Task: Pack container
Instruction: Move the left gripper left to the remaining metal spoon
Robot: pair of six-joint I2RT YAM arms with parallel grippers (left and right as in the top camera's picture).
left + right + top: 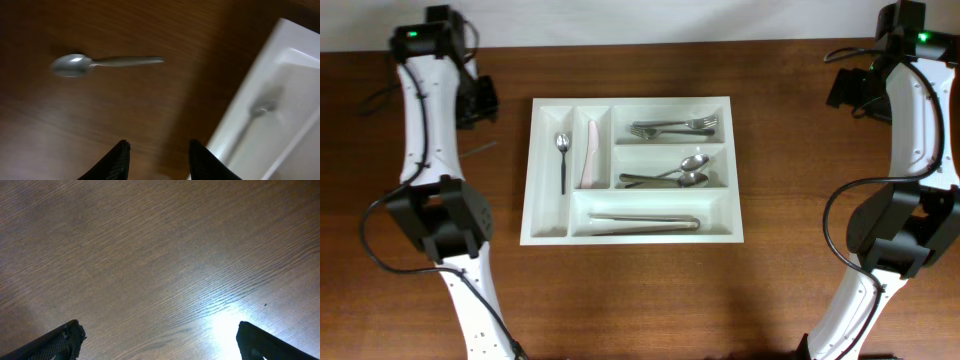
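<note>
The container (548,225) is a white five-compartment tray in the middle of the table, and its left wall (250,100) shows in the left wrist view. It holds a spoon (562,160) (256,111), a pale knife (591,155), forks (672,127), spoons (672,175) and long utensils (645,222). A loose spoon (100,62) lies on the wood left of the tray, faint from overhead (480,150). My left gripper (159,145) (478,102) hovers open near it, holding nothing. My right gripper (159,327) (850,90) is wide open over bare wood at the far right.
The brown wooden table (800,200) stretches around the tray. Both white arm bodies (460,260) (890,240) stand at the near left and near right corners. A white wall strip runs along the far edge.
</note>
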